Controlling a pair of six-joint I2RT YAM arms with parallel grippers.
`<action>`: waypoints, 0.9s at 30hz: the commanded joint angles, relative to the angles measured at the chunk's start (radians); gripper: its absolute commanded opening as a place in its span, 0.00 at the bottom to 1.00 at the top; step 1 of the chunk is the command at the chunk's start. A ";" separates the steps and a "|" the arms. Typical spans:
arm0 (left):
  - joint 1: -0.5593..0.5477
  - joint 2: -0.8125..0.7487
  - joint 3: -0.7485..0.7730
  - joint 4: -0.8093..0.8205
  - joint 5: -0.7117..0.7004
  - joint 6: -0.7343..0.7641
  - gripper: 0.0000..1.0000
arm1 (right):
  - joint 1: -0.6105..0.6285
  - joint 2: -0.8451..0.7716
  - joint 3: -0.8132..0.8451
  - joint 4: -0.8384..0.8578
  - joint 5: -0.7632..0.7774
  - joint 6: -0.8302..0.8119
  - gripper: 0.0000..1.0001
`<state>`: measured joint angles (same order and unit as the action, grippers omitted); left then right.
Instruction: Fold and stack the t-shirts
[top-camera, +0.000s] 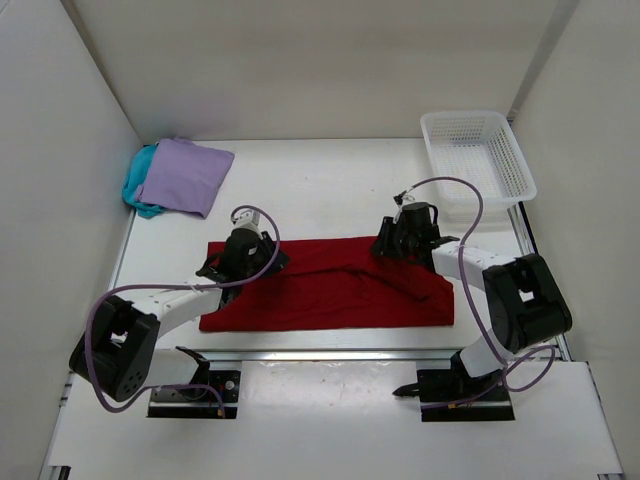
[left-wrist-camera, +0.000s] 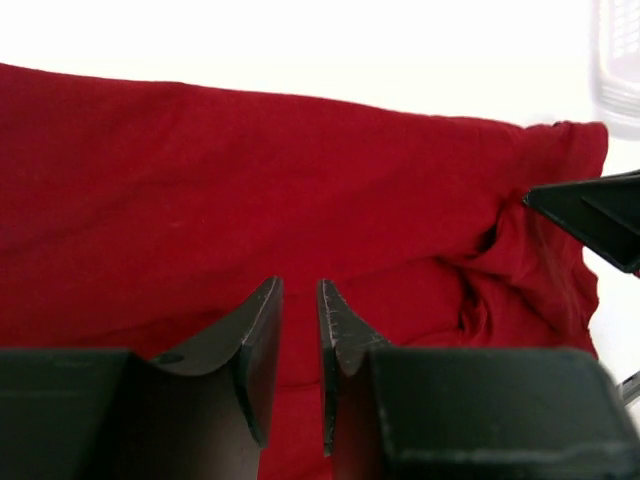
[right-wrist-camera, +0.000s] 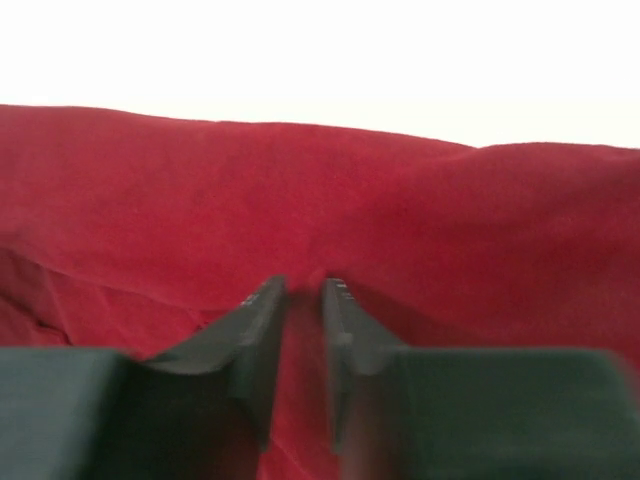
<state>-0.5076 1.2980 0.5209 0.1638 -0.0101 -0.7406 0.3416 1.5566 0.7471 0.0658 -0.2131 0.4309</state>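
The red shirt (top-camera: 330, 290) lies across the middle of the white worktop (top-camera: 320, 180) as a long band running left to right. Its left part is flat. Its right part is rumpled, with a diagonal ridge and folds near the right end.

The left hand (left-wrist-camera: 297, 290) is over the band's far left part, near the far edge. Its fingers (left-wrist-camera: 262, 330) stand a narrow gap apart with red cloth showing in that gap. Whether they pinch a fold or only hang just above the cloth cannot be told.

The right hand (right-wrist-camera: 303, 285) is at the far edge of the band toward its right end. In the right wrist view its fingers (right-wrist-camera: 258, 320) are blurred and also only narrowly apart, with red cloth filling the gap and the whole lower view. Whether it grips the cloth cannot be told either. In the left wrist view a black tip of the right hand shows at the right side, beside the bunched cloth.

The purple shirt (top-camera: 185, 175) sits folded in the far left corner of the worktop, well apart from the red one. It rests on the teal shirt (top-camera: 135, 190), which shows only along its left side.

A white mesh basket (top-camera: 470, 116) stands in the far right corner, near the right hand but apart from the red shirt.
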 joint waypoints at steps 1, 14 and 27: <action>0.006 -0.020 -0.013 0.043 0.007 -0.028 0.31 | -0.024 -0.030 -0.024 0.088 -0.048 0.038 0.16; 0.029 -0.036 -0.030 0.062 0.025 -0.040 0.31 | 0.115 -0.331 -0.147 -0.092 -0.036 0.094 0.00; 0.046 -0.026 0.001 0.068 0.045 -0.045 0.31 | 0.385 -0.426 -0.230 -0.113 0.007 0.233 0.08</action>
<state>-0.4728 1.2930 0.4973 0.2111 0.0166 -0.7868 0.6941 1.1557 0.5163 -0.0853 -0.1989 0.6209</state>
